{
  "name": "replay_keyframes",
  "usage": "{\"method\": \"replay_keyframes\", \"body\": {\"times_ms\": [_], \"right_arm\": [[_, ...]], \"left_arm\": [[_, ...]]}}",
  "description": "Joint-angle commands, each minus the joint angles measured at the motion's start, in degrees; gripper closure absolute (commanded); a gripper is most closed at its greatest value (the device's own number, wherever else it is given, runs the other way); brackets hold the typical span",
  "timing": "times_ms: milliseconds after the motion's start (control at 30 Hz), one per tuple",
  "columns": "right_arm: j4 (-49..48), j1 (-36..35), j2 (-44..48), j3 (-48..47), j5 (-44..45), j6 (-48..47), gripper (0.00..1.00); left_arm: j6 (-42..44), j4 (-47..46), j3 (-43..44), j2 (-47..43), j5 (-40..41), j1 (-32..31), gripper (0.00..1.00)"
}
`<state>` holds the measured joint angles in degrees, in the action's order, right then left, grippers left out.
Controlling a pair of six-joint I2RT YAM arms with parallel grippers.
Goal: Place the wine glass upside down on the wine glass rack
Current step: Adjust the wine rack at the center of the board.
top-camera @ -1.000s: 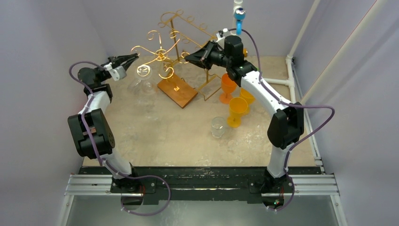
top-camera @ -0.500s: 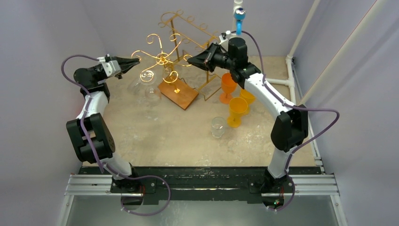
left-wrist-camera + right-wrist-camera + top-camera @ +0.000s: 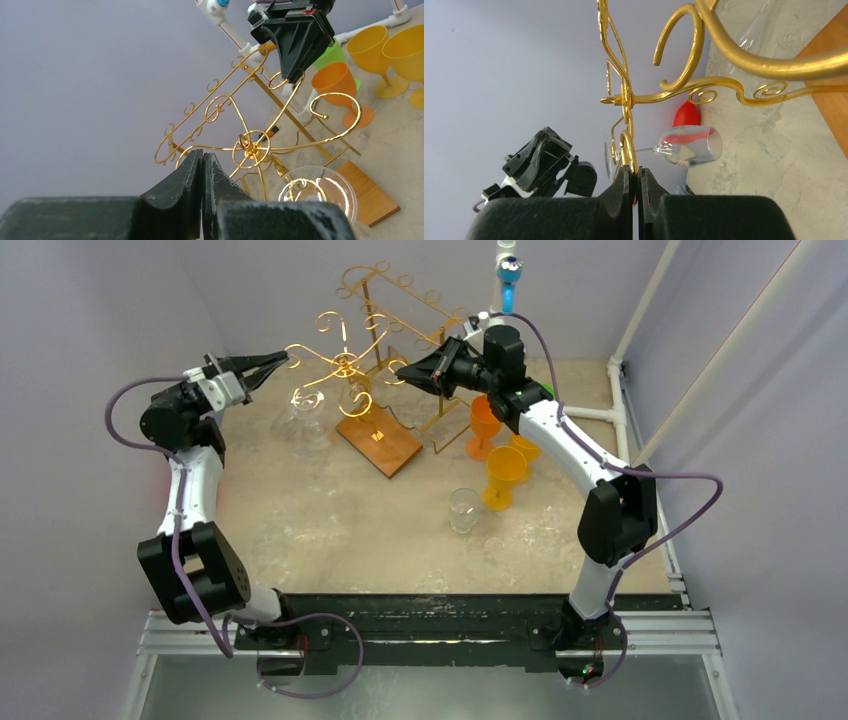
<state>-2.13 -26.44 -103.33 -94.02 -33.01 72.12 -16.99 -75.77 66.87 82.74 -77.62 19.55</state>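
Plain lilac walls enclose a mottled beige counter; a white pipe climbs at its far right corner.

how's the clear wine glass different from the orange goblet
The clear wine glass hangs upside down from the gold rack; the orange goblet stands upright on the table. The wine glass is see-through; the goblet is opaque orange. Both have a stem and a round foot.
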Motion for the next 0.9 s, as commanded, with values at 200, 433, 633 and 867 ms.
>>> {"method": "replay_keyframes", "body": {"times_ms": [200, 433, 633, 867], "right_arm": [[1.47, 1.12, 2.51, 2.1, 1.95, -2.58, 1.0], [0.18, 1.83, 1.7, 2.93, 1.39, -2.03, 1.0], [-0.06, 1.8, 1.21, 2.44, 1.81, -1.64, 1.0], [-0.68, 1.81, 0.61, 1.67, 1.73, -0.83, 1.0]], "left_arm": [[-6.3, -24.17, 3.78, 4.04, 1.03, 6.75, 0.82], [5.89, -26.15, 3.91, 11.12, -2.79, 10.14, 0.54], [23.76, -26.14, 1.44, 12.63, 1.08, 4.37, 0.4], [38.45, -26.16, 2.23, 15.69, 0.07, -0.32, 0.38]]}}
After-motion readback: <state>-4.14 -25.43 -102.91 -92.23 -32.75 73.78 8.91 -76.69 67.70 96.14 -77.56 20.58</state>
